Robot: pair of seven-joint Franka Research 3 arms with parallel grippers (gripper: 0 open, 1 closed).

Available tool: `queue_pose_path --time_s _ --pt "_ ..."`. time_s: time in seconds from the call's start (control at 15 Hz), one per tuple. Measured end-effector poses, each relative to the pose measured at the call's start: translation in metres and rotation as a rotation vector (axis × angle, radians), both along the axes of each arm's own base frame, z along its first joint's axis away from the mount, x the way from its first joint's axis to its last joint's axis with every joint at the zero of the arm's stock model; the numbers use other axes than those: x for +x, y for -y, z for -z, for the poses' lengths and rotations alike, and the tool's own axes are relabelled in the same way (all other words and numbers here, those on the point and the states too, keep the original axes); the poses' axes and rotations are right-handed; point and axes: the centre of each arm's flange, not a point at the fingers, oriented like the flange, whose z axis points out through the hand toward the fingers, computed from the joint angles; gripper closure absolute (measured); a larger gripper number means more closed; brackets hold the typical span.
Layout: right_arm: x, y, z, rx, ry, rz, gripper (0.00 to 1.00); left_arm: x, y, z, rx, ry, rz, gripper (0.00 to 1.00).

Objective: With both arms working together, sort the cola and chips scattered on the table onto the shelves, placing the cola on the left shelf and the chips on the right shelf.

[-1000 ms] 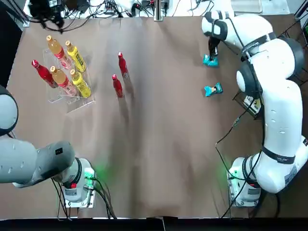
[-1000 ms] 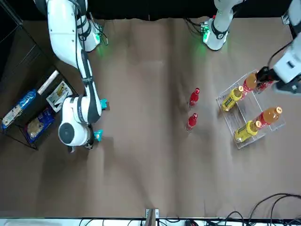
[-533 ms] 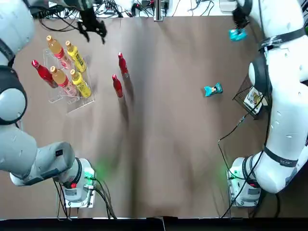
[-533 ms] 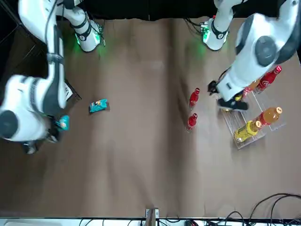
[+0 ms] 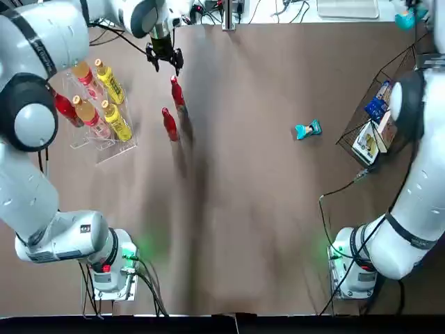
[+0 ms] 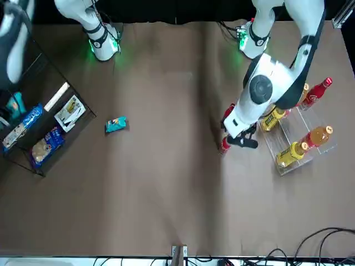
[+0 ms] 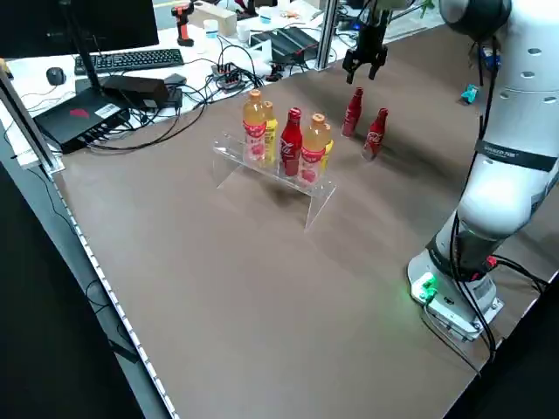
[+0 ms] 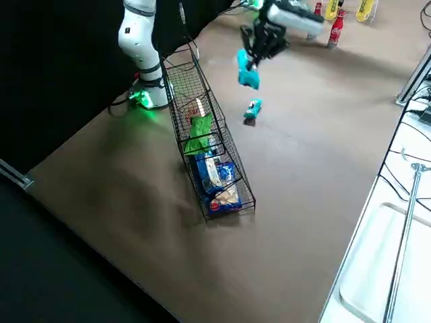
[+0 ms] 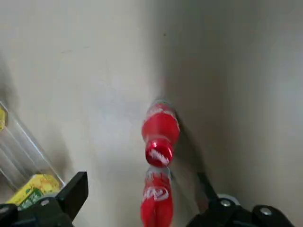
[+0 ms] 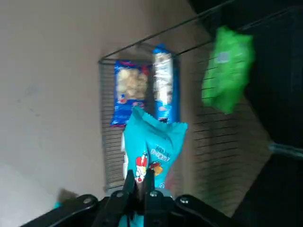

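My left gripper [image 5: 165, 61] hovers open just above the farther of two cola bottles [image 5: 177, 92] [image 5: 169, 124] standing on the table right of the left shelf [image 5: 97, 147]. In the left wrist view both bottles [image 9: 161, 133] [image 9: 157, 201] show between the spread fingers. A third cola [image 5: 62, 108] stands on that clear stand. My right gripper [image 8: 259, 50] is shut on a teal chips packet [image 8: 248, 73] [image 10: 154, 146], held in the air beside the right shelf [image 8: 232, 176]. A green chips packet [image 8: 199, 133] lies in that rack. Another teal packet [image 5: 308, 129] lies on the table.
Orange-capped amber bottles [image 5: 80, 68] and yellow bottles [image 5: 111, 85] fill much of the clear stand. Blue and white boxes [image 8: 219, 180] lie low in the wire rack. Cables and equipment [image 7: 131, 83] line the table's far edge. Brown tabletop [image 5: 243, 209] spreads between the arms.
The right gripper rose off the table with a teal packet and swung to the far right near the rack. The left gripper moved from the clear stand to above the standing colas.
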Motion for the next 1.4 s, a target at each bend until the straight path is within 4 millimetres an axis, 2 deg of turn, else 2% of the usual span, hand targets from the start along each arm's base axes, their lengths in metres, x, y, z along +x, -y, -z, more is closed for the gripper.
queue_pose_path --time_s 0.13,0.27,0.33,0.4,0.53,0.93,1.07,1.13,1.33,1.4 --pt "-0.016 0.013 -0.018 -0.024 -0.050 -0.046 0.90 0.002 0.006 0.021 0.024 -0.004 -0.012 0.01" --pt "-0.027 0.021 -0.019 -0.033 -0.132 -0.057 0.90 0.002 0.015 0.034 0.022 -0.005 -0.019 0.03" --pt "-0.030 0.025 -0.016 -0.032 -0.156 -0.056 0.90 0.002 0.020 0.038 0.011 -0.001 -0.019 0.07" --pt "-0.031 0.028 -0.010 -0.030 -0.175 -0.053 0.90 0.002 0.023 0.042 0.005 0.000 -0.021 0.07" --pt "-0.033 0.038 0.003 -0.031 -0.213 -0.052 0.90 0.004 0.023 0.045 0.002 -0.002 -0.031 0.22" --pt "-0.033 0.059 0.042 -0.051 -0.296 -0.107 0.90 0.006 0.018 0.047 0.010 -0.005 -0.065 0.32" --pt "-0.033 0.063 0.050 -0.064 -0.318 -0.120 0.90 0.006 0.017 0.048 0.014 -0.007 -0.081 0.35" --pt "-0.034 0.065 0.053 -0.078 -0.330 -0.126 0.90 0.005 0.017 0.048 0.018 -0.012 -0.085 0.41" --pt "-0.035 0.069 0.062 -0.089 -0.356 -0.139 0.89 0.002 0.014 0.051 0.041 -0.038 -0.094 0.44" --pt "-0.035 0.069 0.064 -0.086 -0.363 -0.148 0.87 0.001 0.014 0.051 0.045 -0.043 -0.095 0.48"
